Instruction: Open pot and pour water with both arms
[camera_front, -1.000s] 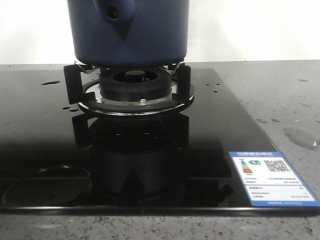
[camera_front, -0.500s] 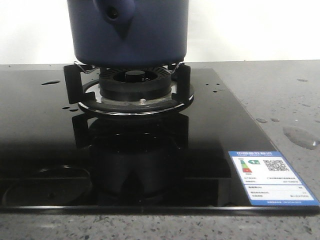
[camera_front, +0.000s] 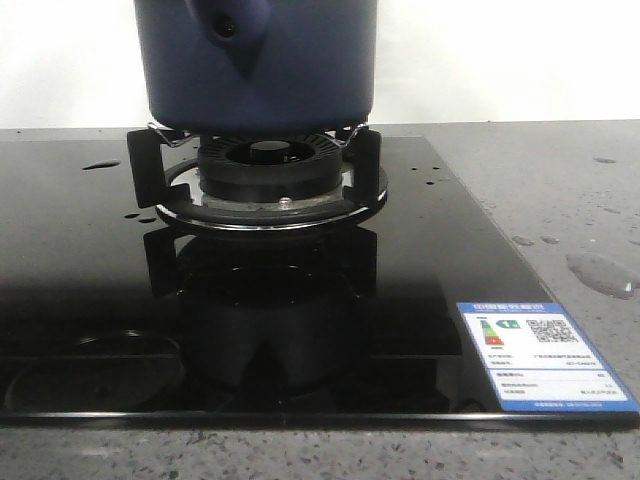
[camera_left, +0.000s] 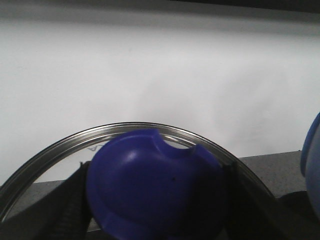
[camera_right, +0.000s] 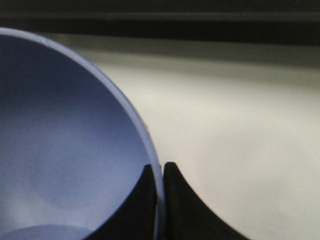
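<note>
Front view: matte navy pot (camera_front: 258, 70) on burner; right hand (camera_right: 158, 200) pinches bowl rim (camera_right: 142, 130); left hand's state unclear.

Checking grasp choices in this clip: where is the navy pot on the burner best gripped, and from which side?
Grip the tapered handle stub high on the pot, coming from the robot's side. It juts toward the front camera and looks narrow enough to pinch, whereas the wide, smooth round wall probably offers the jaws no purchase.
</note>
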